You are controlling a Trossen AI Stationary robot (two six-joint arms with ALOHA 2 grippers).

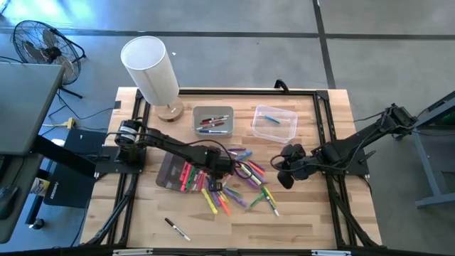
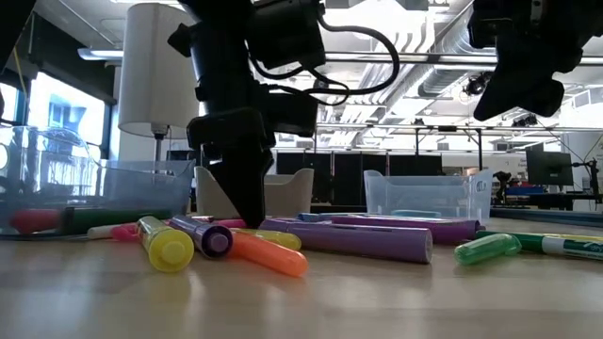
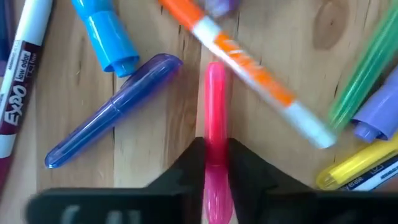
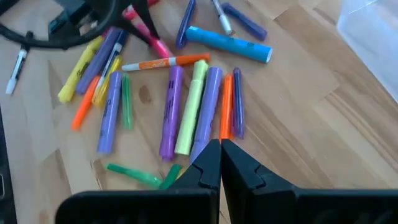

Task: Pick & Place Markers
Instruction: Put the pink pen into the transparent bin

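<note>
A slim pink plastic marker (image 3: 215, 143), lying on the wooden bench (image 3: 155, 137) amid the scattered markers (image 1: 234, 186), is pinched by the left gripper (image 3: 215, 163); a straight vertical lift is advised. The right gripper (image 4: 220, 163) is held closed, empty, beside the pile.

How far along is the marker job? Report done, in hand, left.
Done: a few markers lie in the grey bin, and one in the clear bin.
In hand: the left gripper is shut on a pink marker down in the pile.
The right gripper hangs shut beside it, holding nothing.
Left: most of the pile is on the table, plus a stray black marker near its front edge.
</note>
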